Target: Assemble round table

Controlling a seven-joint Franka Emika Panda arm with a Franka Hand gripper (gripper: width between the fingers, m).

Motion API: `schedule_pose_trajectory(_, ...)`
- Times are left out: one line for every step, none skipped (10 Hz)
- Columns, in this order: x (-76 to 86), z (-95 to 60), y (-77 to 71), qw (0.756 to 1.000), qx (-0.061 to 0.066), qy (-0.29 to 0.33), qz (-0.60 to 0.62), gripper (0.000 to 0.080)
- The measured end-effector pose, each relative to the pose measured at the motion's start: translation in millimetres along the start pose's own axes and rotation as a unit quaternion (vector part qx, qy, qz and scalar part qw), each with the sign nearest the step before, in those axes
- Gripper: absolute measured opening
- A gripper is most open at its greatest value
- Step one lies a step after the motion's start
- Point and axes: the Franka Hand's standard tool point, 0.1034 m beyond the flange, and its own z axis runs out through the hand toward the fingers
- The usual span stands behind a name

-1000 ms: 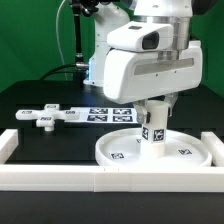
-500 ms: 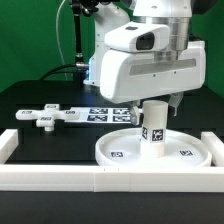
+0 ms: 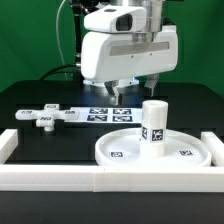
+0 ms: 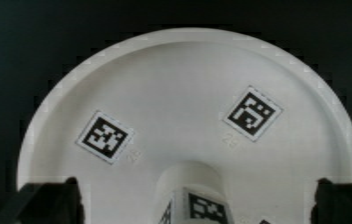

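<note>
We've got the jaws open and empty over the disc (image 3: pixel 120 153), with the upright leg (image 3: pixel 153 122) below them, toward the exterior view's right.

White arm (image 3: pixel 125 52) held high, tool (image 3: pixel 117 94) pointing straight down — fingers (image 4: pixel 45 200) spread apart, gripping nothing

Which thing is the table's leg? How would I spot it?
Look behind the front rail for the big round disc. The leg stands upright on it. It's the only short white cylinder; the cross piece lies flat, off the disc.
</note>
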Motion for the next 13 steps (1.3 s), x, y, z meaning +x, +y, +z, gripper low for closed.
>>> schedule_pose_trajectory(-0.4, 0.2, 0.1, 1.0, 0.0, 0.0, 0.0, 0.0649)
schedule_pose_trajectory(-0.5, 0.5, -0.1, 1.0, 0.0, 0.0, 0.0, 0.0649)
schedule_pose_trajectory(-4.7, 1.9, 2.0, 1.0, -0.002, 0.001, -0.023, 0.0649)
schedule_pose_trajectory(-24.8, 7.3, 8.8, 0.999, -0.006, 0.002, -0.054, 0.0649)
schedule_pose_trajectory(-62.6, 11.6, 25.0, 0.995, -0.006, 0.0, -0.098, 0.0649)
schedule_pose_trajectory(-90.3, 14.8, 41.7, 0.994, 0.002, -0.006, -0.107, 0.0649)
schedule_pose_trajectory(-105.2, 16.3, 52.2, 0.996, 0.004, -0.011, -0.093, 0.0649)
schedule_pose_trajectory(-97.7, 16.0, 46.5, 0.996, 0.004, -0.01, -0.09, 0.0649)
schedule_pose_trajectory(-95.5, 16.1, 44.5, 0.995, 0.005, -0.009, -0.097, 0.0649)
schedule_pose_trajectory(-97.1, 16.4, 45.7, 0.995, 0.005, -0.01, -0.095, 0.0649)
schedule_pose_trajectory(-100.5, 18.4, 48.4, 0.993, 0.0, -0.007, -0.118, 0.0649)
schedule_pose_trajectory(-119.8, 25.3, 55.3, 0.988, -0.013, -0.001, -0.151, 0.0649)
schedule_pose_trajectory(-144.1, 30.1, 60.0, 0.989, -0.016, -0.002, -0.15, 0.0649)
